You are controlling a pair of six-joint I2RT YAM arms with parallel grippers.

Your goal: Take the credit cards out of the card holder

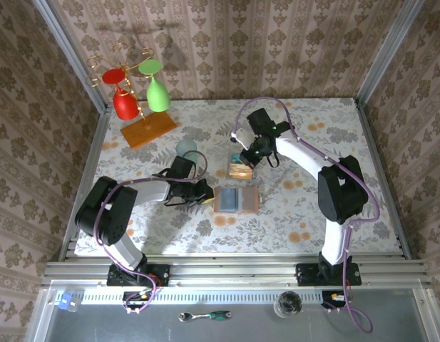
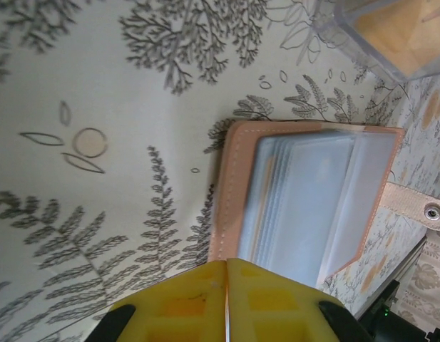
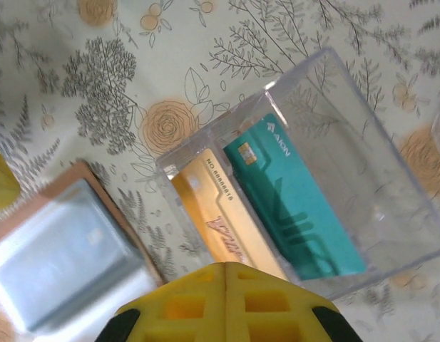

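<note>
left end effector point(image 2: 227, 265), closed, seemingly touches edge of open card holder point(image 2: 312, 192).

One teal card point(image 3: 298, 206), one orange card point(image 3: 214, 210), one card holder point(image 3: 66, 253), one clear box point(image 3: 348, 100).

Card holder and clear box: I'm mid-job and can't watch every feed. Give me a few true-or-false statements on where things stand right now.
1. The clear plastic box holds a teal card and an orange card. True.
2. The card holder lies folded shut. False: it lies open, pockets facing up.
3. The right gripper grips the teal card. False: its fingers are shut on nothing above the box, and the card lies inside.
4. The left gripper is shut, at the holder's edge. True.
</note>
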